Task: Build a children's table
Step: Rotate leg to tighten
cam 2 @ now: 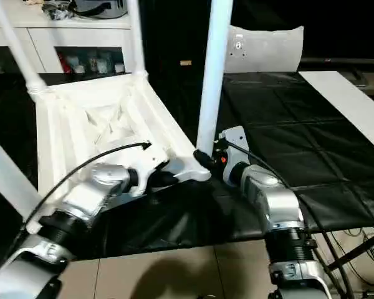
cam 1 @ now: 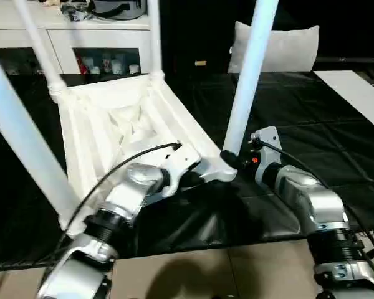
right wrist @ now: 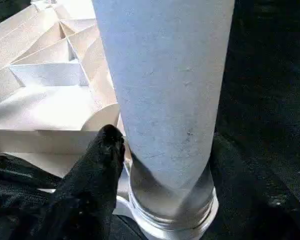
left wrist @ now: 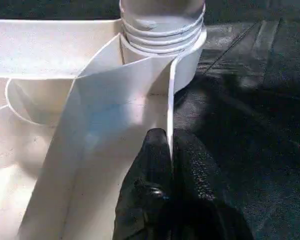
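Left end effector [left wrist: 165, 165] pinched on the near rim of the upturned children's table top [cam 1: 112, 118], which lies tilted on the black-covered surface [cam 1: 311, 143], while the right end effector [right wrist: 140, 170] grips the base of the near-corner leg [cam 1: 246, 81], standing in its socket [left wrist: 187, 55].

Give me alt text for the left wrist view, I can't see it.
The left gripper pinches the thin side wall of the upturned white table top, just below a corner socket holding a threaded white leg. Black table cover lies beside it.
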Robot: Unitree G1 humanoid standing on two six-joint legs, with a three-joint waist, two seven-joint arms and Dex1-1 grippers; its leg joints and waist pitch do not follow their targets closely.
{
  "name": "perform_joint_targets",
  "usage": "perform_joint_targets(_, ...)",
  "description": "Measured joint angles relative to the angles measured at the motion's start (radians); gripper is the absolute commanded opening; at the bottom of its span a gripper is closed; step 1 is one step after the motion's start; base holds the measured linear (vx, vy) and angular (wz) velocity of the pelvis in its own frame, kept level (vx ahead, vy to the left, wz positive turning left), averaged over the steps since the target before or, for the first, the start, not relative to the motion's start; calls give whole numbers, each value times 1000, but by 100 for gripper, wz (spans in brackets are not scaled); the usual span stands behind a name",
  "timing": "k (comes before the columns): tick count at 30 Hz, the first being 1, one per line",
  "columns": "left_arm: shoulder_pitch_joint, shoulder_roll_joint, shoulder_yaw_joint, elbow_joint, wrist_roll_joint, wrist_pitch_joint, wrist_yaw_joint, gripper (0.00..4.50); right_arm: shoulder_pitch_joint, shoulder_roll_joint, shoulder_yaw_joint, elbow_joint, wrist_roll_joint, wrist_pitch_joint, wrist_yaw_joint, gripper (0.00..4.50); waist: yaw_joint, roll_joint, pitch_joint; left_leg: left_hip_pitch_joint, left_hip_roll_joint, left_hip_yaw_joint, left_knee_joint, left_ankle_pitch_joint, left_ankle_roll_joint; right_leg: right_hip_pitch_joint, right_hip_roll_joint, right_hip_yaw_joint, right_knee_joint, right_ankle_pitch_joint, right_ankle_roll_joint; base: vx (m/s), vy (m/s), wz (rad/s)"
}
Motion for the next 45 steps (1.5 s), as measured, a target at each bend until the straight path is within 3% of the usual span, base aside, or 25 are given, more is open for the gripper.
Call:
perform_joint_targets(1, 0, 0, 0, 0, 0, -1, 0, 0, 0, 0, 0, 0, 0, -2, 1, 307, 1, 0, 0, 0, 0, 0, -1, 0, 0, 0, 0, 0, 0, 0, 0, 0, 0, 0)
perform_joint_targets(3, 1, 4, -2, 0, 1, -10, -8, 0, 3, -8, 0, -2, 2, -10, 27, 309, 2, 0, 0, 0, 0, 1, -4, 0, 0, 0, 0, 0, 1, 0, 0, 0, 0, 0)
perform_joint_targets(6, 6, 17, -7, -7, 0, -26, -29, 0, 9, -32, -1, -2, 21, -19, 66, 348, 5, 0, 0, 1, 1, 2, -8, 0, -1, 0, 1, -1, 2, 1, 0, 0, 0, 0)
perform_joint_targets(9, 16, 48, -23, -25, -1, -58, -70, 0, 16, -86, 5, -2, 39, -28, 157, 366, 11, 0, 0, 1, 1, 3, -9, 0, -1, -1, 1, -1, 5, 2, 0, 0, 0, 0)
perform_joint_targets(10, 17, 67, -33, -28, -1, -78, -95, 0, 24, -115, 17, -4, 46, -37, 205, 391, 16, 0, 0, 1, 1, 3, -10, 0, -1, -1, 1, -1, 7, 2, 1, 0, 0, 0)
perform_joint_targets(12, 21, 88, -40, -33, -2, -109, -137, 0, 44, -162, 37, -7, 54, -41, 274, 398, 25, 0, 0, 1, 1, 3, -10, 0, -1, -3, 1, -1, 11, 2, 1, 0, 0, 0)
perform_joint_targets(18, 43, 168, -51, -44, -35, -201, -303, 0, 62, -283, 73, -35, 83, -43, 506, 410, 34, 0, 0, 0, 2, 4, -14, 0, -2, -8, 2, -2, 18, -2, 0, 0, 0, 0)
perform_joint_targets(22, 44, 214, -76, -52, -54, -227, -403, 0, 59, -319, 77, -42, 124, -43, 627, 394, 56, -2, 1, 1, 2, 4, -12, 0, -2, -7, 1, -2, 18, -1, -2, 0, 0, 0)
perform_joint_targets(24, 43, 221, -82, -52, -55, -239, -428, 0, 55, -321, 87, -42, 139, -40, 658, 360, 64, -2, 1, 1, 2, 4, -11, 0, -2, -7, 1, -2, 18, -1, -2, 0, 0, 0)
perform_joint_targets(31, 43, 246, -102, -72, -68, -239, -511, 0, 48, -333, 130, -41, 168, -1, 748, 307, 80, -5, 2, 1, 2, 4, -10, 0, -2, -6, 1, -1, 19, -1, -2, 0, 0, 0)
perform_joint_targets(41, 48, 238, -107, -75, -72, -236, -521, 0, 48, -344, 131, -43, 174, 29, 761, 223, 86, -9, 1, 1, 2, 4, -10, 0, -2, -6, 1, -1, 19, -2, -1, 0, 0, 0)
perform_joint_targets(45, 53, 231, -96, -89, -77, -200, -505, 0, 70, -325, 118, -79, 177, 50, 717, 217, 87, -11, 1, 1, 2, 4, -10, 0, -2, -5, 0, -1, 19, -2, -1, 0, 0, 0)
